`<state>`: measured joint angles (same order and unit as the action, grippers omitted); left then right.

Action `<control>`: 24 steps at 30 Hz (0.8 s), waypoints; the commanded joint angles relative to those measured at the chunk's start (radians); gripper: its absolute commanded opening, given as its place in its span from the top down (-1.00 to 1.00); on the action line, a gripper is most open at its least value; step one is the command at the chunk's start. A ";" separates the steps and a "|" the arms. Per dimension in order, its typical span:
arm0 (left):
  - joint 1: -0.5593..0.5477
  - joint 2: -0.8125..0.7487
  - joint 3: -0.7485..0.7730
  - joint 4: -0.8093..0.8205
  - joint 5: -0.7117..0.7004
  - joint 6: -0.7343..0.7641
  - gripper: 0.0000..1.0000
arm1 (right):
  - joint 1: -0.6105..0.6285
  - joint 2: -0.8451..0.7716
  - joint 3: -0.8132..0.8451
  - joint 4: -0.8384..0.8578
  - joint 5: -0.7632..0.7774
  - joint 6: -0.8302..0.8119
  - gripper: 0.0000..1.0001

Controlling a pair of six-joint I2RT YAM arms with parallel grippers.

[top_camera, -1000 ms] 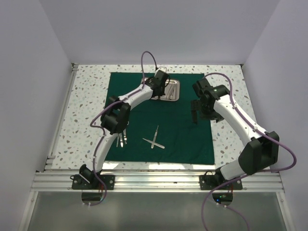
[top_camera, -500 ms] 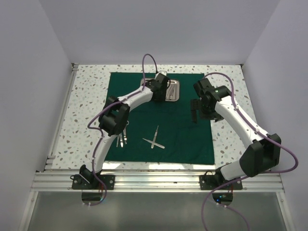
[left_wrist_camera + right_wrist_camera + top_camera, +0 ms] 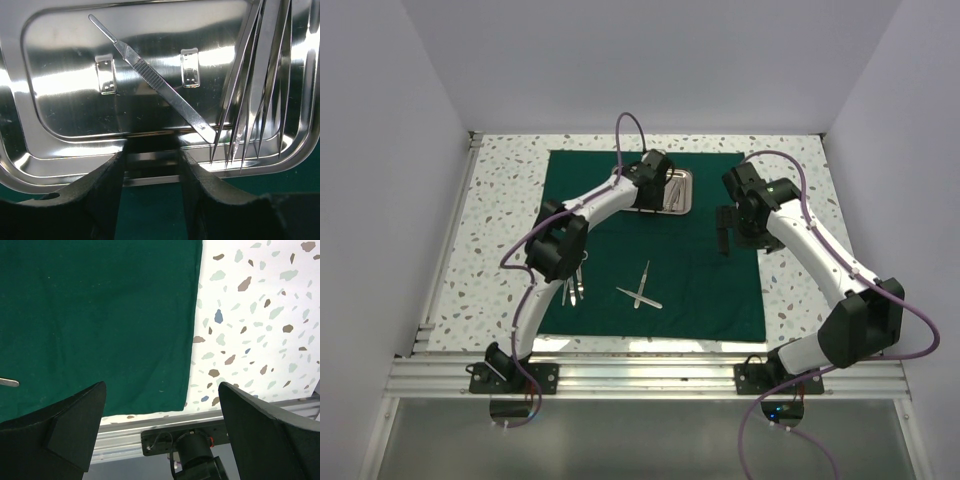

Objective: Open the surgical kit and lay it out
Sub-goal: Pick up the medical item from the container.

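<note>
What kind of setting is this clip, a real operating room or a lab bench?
Most likely a lab robot cell, not a clinic: plain white walls box in a speckled tabletop, and an aluminium mounting rail runs along its near edge.

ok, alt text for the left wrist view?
Shiny steel tray fills the frame, a slim scalpel-like handle lying diagonally across it and a bunch of tweezers at the right. The left gripper stands open over the tray's near rim, green cloth below.
</note>
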<state>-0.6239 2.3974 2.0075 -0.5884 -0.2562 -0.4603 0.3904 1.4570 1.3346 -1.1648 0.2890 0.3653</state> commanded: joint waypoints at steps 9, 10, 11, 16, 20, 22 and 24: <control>0.000 0.020 0.138 -0.042 0.064 -0.077 0.02 | -0.004 -0.024 -0.002 0.014 -0.007 -0.011 -0.97; 0.000 0.023 0.143 -0.041 0.063 -0.080 0.03 | -0.004 -0.023 0.000 0.014 -0.007 -0.011 -0.97; 0.000 0.026 0.155 -0.037 0.063 -0.081 0.03 | -0.004 -0.021 0.000 0.014 -0.007 -0.011 -0.97; 0.000 0.084 0.220 -0.047 0.038 -0.083 0.03 | -0.005 -0.018 0.005 0.014 -0.005 -0.016 -0.97; -0.002 0.146 0.273 -0.062 0.029 -0.078 0.05 | -0.005 -0.017 0.005 0.011 -0.004 -0.019 -0.97; -0.002 0.175 0.293 -0.074 0.012 -0.071 0.07 | -0.005 -0.017 0.008 0.011 -0.004 -0.020 -0.97; -0.008 0.195 0.304 -0.099 -0.017 -0.058 0.08 | -0.005 -0.017 0.006 0.010 -0.002 -0.020 -0.97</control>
<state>-0.6262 2.5488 2.2730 -0.6315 -0.2325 -0.5224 0.3904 1.4570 1.3342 -1.1618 0.2890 0.3611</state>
